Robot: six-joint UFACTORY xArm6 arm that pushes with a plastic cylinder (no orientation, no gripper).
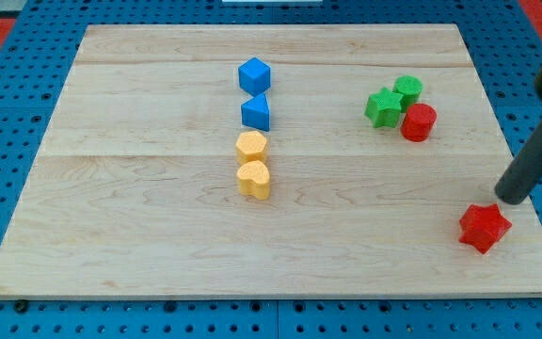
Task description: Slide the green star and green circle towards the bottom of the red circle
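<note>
- The green star and green circle were seen at the upper right of the frame, touching each other, the red circle pressed against both from below-right.
- The tip was found at the right edge, just above the red star, well apart from the greens; no fingers were present, only a bare rod.
- It was judged that the greens should be approached from above and swept round the red circle's left side, the red circle being left undisturbed.
</note>
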